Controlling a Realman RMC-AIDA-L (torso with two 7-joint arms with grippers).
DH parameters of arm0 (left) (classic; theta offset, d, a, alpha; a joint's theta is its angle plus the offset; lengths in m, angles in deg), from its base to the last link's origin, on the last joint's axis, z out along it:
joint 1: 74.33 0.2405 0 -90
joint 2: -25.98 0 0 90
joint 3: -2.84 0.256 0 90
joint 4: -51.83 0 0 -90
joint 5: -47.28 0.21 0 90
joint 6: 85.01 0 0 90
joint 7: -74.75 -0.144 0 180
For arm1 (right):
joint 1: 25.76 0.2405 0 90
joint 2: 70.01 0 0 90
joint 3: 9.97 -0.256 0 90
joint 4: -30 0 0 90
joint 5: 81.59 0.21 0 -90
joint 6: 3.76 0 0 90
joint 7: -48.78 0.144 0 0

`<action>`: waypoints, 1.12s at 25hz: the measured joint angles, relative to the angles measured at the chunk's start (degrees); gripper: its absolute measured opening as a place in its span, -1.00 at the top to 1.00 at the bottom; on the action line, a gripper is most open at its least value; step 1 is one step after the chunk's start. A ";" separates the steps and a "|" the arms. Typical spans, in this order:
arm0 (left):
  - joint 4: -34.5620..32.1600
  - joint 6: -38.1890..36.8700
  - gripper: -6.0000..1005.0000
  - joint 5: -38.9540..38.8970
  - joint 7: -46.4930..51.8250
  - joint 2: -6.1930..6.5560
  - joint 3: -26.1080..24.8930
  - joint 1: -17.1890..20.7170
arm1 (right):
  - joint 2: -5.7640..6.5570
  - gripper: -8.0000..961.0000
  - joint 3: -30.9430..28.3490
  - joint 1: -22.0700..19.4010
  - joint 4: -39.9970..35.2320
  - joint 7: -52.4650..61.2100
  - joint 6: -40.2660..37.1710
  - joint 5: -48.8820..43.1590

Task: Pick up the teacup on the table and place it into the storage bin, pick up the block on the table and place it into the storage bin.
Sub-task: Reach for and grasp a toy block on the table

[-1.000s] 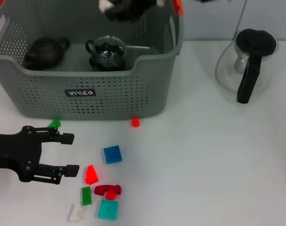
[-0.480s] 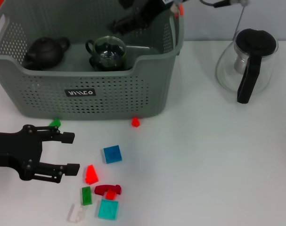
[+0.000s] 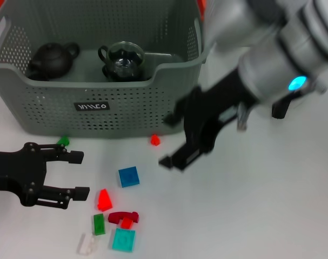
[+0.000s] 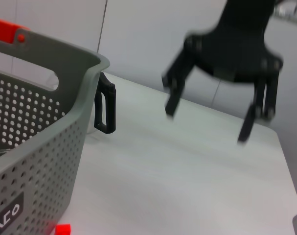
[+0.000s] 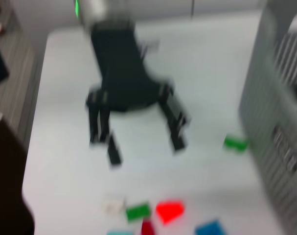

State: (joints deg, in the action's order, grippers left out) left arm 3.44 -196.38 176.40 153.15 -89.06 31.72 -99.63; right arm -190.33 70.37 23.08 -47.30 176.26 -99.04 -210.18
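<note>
Right gripper (image 3: 172,140): jaws spread, empty, above the worktop (image 3: 272,189) just before the storage bin (image 3: 99,102). Left gripper (image 3: 80,174): jaws spread, empty, near the front-left edge beside the red block (image 3: 104,200). Bin holds a glass teacup (image 3: 123,60).

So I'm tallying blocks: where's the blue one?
In the head view the blue block lies on the table, left of centre, between the storage bin and the red wedge.

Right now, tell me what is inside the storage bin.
Inside the storage bin sit a dark teapot and a glass teacup with a dark handle. The near wall hides the bin floor in front of them.
</note>
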 joint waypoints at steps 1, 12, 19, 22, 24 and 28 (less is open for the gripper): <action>0.00 0.00 -0.70 -0.01 0.00 0.00 0.03 -0.06 | -0.04 -0.85 1.76 0.09 1.99 0.03 1.07 -0.51; 0.23 0.52 -0.70 -0.01 0.00 -0.01 -0.02 -0.19 | -0.67 -0.85 23.45 5.85 22.50 -3.66 27.08 1.17; 0.30 0.55 -0.70 -0.01 0.00 -0.10 -0.06 0.04 | -0.92 -0.84 30.79 7.34 29.03 -6.22 39.10 7.43; 0.31 0.53 -0.70 -0.01 0.00 -0.10 -0.06 0.11 | -1.09 -0.84 31.89 7.58 30.69 -7.58 41.76 9.57; 0.31 0.51 -0.70 -0.05 0.00 -0.10 -0.06 0.13 | -1.20 -0.84 32.41 7.66 31.63 -8.66 42.79 11.05; 0.31 0.53 -0.70 -0.14 -0.11 -0.10 -0.05 0.15 | -1.26 -0.84 33.43 7.90 33.72 -10.41 44.57 13.84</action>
State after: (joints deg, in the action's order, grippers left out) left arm 3.76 -195.85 176.26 153.03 -89.16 31.67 -99.48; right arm -191.59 103.80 30.98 -13.58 165.84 -54.47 -196.34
